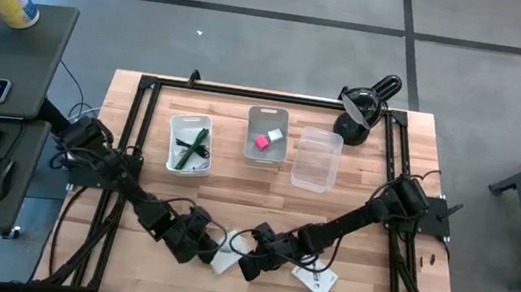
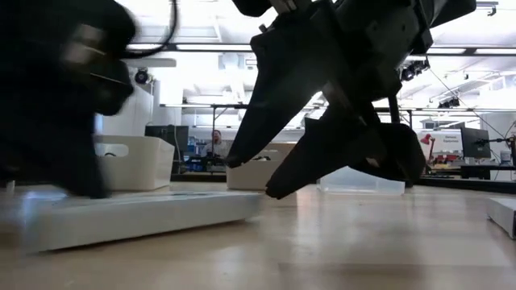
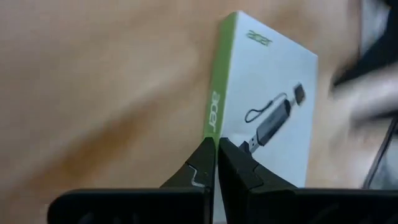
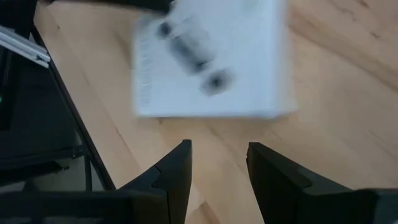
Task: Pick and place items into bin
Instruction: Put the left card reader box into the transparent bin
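Note:
A flat white box [image 1: 226,254] with a green side and a printed black-and-silver gadget lies on the table near its near edge [image 3: 267,93]. My left gripper [image 1: 210,247] is at the box's left end, fingers shut [image 3: 216,146]. Just right of the box, my right gripper [image 1: 251,259] hovers with open fingers [image 4: 219,155] pointing at the box [image 4: 211,62]. In the low view the right gripper [image 2: 250,177] hangs clear above the wood. A second white card [image 1: 315,280] lies under the right arm. My left gripper meets the box's green side [image 3: 211,118] near one corner with its shut fingertips [image 3: 202,155], slanting down from above. The box lies flat on the table [image 2: 137,216]. None of the box sits between the fingers.
Three bins stand at mid-table: a white bin [image 1: 190,145] with a green pen and black cable, a grey bin [image 1: 265,135] with a pink block and white cube, and a clear bin [image 1: 316,159]. A black desk lamp [image 1: 367,105] stands at the far right corner.

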{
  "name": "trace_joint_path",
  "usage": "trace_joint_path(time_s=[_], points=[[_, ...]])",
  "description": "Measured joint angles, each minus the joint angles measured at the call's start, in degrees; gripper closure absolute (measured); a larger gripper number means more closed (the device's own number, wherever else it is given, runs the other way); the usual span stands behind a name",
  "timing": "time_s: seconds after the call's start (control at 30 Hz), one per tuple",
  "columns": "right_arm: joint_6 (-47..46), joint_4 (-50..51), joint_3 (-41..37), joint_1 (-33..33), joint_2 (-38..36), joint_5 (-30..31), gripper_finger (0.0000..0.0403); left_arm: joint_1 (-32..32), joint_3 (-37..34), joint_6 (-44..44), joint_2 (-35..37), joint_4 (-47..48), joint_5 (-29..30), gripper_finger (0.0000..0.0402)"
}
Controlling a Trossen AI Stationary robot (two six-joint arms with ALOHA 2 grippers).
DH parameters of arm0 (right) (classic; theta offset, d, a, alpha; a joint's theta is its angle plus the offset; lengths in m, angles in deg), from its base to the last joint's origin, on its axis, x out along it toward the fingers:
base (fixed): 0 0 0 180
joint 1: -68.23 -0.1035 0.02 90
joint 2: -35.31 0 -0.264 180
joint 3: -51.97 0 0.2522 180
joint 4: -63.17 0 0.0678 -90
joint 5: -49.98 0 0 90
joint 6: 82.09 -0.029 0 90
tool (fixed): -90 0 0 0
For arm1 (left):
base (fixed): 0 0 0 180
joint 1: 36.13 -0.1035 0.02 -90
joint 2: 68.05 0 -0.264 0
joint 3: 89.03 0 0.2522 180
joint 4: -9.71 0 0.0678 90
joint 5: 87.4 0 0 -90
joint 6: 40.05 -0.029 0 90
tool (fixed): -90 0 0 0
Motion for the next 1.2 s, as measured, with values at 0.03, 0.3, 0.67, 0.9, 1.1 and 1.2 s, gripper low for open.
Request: trace_joint_path(time_s=[0.03,0.3,0.67,0.9,1.1,1.2], points=[[-0.01,0.07,-0.01,-0.05,0.00,-0.64,0.0258,-0.79,-0.14,0.00,-0.28,-1.63,1.38,0.0402],[0.50,1.50,0.00,-0.77,0.00,-1.08,0.0258,-5.74,1.56,-7.96,-1.06,-8.85,4.62,0.0401],[-2.08,9.93,0.17,-0.29,-0.02,0.48,0.0258,-5.92,3.48,-12.29,-0.97,-9.66,6.89,0.0401],[-2.49,12.38,0.19,0.32,-0.12,0.47,0.0258,-5.75,3.57,-22.61,-0.84,-0.13,-1.81,0.0401],[-2.23,13.24,0.18,1.46,-0.17,-0.21,0.0258,-5.78,3.68,-26.64,-0.65,0.04,-3.31,0.0401],[-1.64,13.45,0.16,2.45,-0.17,-0.69,0.0258,-5.83,3.66,-28.11,-0.72,-0.53,-3.32,0.0401]])
